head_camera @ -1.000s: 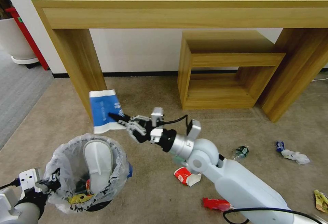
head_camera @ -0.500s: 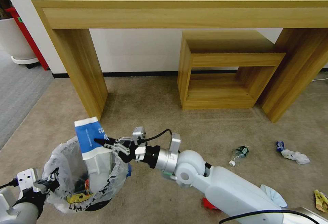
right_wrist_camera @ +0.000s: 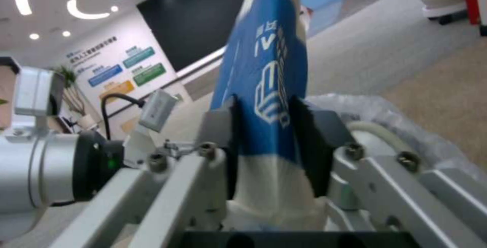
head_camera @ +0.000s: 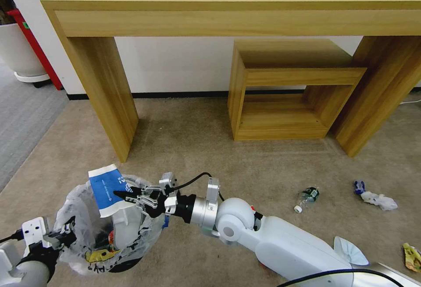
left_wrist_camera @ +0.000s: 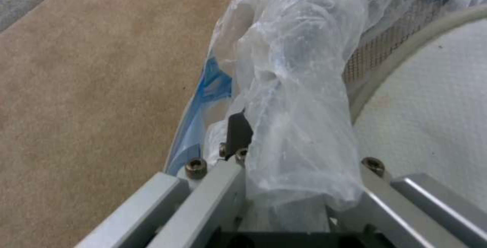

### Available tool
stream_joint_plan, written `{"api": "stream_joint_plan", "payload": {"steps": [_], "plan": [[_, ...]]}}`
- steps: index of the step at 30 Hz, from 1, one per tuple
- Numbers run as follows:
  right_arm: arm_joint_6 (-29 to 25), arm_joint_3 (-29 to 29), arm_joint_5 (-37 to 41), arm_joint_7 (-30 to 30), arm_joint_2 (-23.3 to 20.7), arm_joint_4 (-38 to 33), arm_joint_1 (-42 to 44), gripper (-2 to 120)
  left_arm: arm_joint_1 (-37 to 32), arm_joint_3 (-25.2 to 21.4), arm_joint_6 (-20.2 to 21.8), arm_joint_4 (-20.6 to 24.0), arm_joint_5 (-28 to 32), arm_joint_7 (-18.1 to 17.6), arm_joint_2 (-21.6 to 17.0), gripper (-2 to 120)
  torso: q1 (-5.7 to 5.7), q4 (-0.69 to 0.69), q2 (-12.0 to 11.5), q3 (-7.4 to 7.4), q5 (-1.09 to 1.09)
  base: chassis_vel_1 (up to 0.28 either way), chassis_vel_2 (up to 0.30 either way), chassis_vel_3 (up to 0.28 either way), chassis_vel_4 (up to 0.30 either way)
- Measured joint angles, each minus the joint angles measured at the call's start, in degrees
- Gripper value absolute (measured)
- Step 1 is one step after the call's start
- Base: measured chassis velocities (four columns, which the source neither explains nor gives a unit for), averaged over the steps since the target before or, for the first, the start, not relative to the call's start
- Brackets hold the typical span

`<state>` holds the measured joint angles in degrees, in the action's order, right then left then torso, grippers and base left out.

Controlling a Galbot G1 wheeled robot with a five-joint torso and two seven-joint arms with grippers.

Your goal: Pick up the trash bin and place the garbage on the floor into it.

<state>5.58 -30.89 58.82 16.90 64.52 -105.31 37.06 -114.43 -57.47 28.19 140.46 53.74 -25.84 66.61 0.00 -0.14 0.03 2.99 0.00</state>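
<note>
Paper-light and floppy, the blue-and-white packet (head_camera: 106, 186) pinched at its right side by your right gripper (head_camera: 124, 195) hangs over the trash bin (head_camera: 83, 217), whose bag-lined rim your left gripper (head_camera: 66, 233) clamps.

The trash bin (head_camera: 109, 230) sits lower left in the head view, its crinkly bag holding a white slippers sole and yellow wrapper. A blue-white packet (head_camera: 106, 189) hangs over its rim. On the beige floor (head_camera: 245, 164) at right lie a bottle (head_camera: 308, 196), tissue (head_camera: 378, 200) and wrapper (head_camera: 411, 256).
</note>
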Motion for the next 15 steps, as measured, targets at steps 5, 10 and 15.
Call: {"api": "stream_joint_plan", "payload": {"steps": [5,10,15], "plan": [[0.7,0.2,-0.6,-0.3,-0.3,-0.2,0.4,46,0.1,0.2,0.0,0.0,-0.1,0.0,0.0,2,0.0,0.0,0.0,0.0,0.0,0.0,0.0,0.0,0.0],[0.6,0.1,-0.6,-0.9,0.1,-0.2,-0.3,66,0.0,0.1,0.1,0.0,-0.2,0.0,-0.1,2,0.0,0.0,0.0,0.0,0.0,0.0,0.0,0.0,0.0],[0.6,1.8,-0.3,-4.2,1.4,-0.5,-0.9,86,0.1,0.1,0.1,0.0,-0.2,-0.1,-0.2,2,0.0,0.0,0.0,0.0,0.0,0.0,0.0,0.0,0.0]]}}
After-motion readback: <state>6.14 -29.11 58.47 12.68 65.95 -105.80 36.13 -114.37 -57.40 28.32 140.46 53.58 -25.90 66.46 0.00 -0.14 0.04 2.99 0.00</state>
